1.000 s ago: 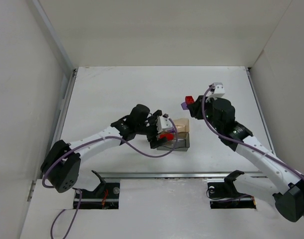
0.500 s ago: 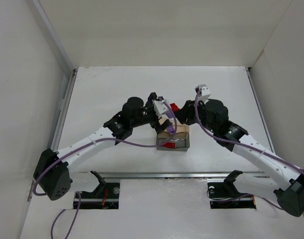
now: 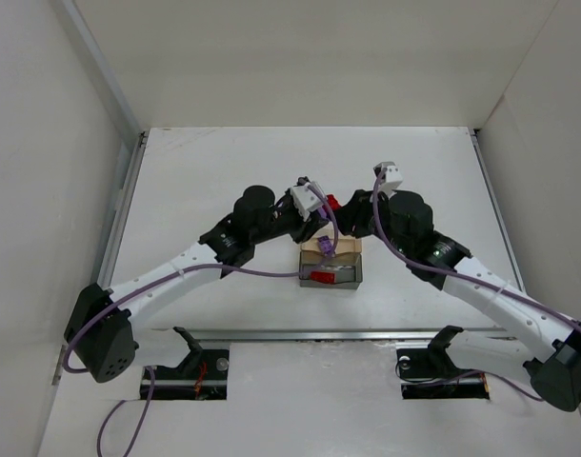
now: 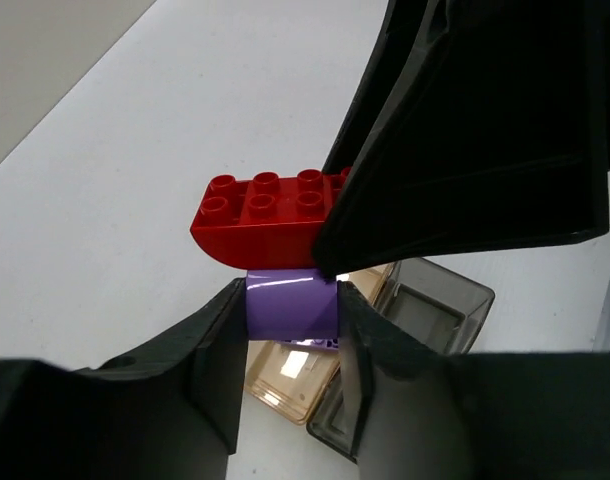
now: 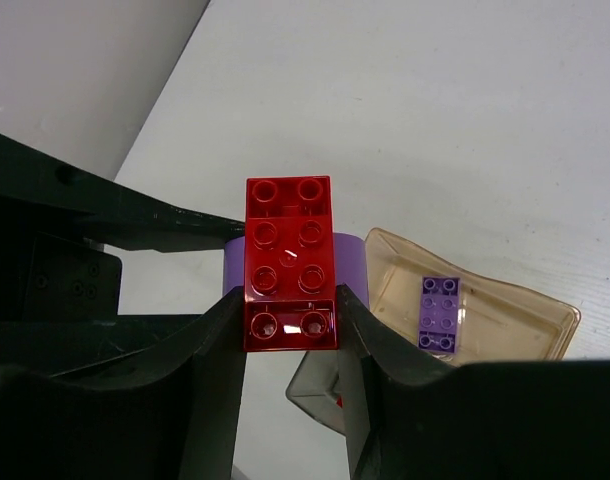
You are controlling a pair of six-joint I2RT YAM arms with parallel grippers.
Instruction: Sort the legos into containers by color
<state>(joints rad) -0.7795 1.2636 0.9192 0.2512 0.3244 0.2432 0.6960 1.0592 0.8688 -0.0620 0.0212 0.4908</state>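
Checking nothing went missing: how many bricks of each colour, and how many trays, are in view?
Red bricks: 2 (held red brick; red brick in tray)
Purple bricks: 2 (held purple brick; purple brick in tray)
Trays: 2 (tan tray; grey tray)
Total: 6

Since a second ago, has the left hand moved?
Yes. The left hand went from the grey tray to just beyond the tan tray, farther from the bases.
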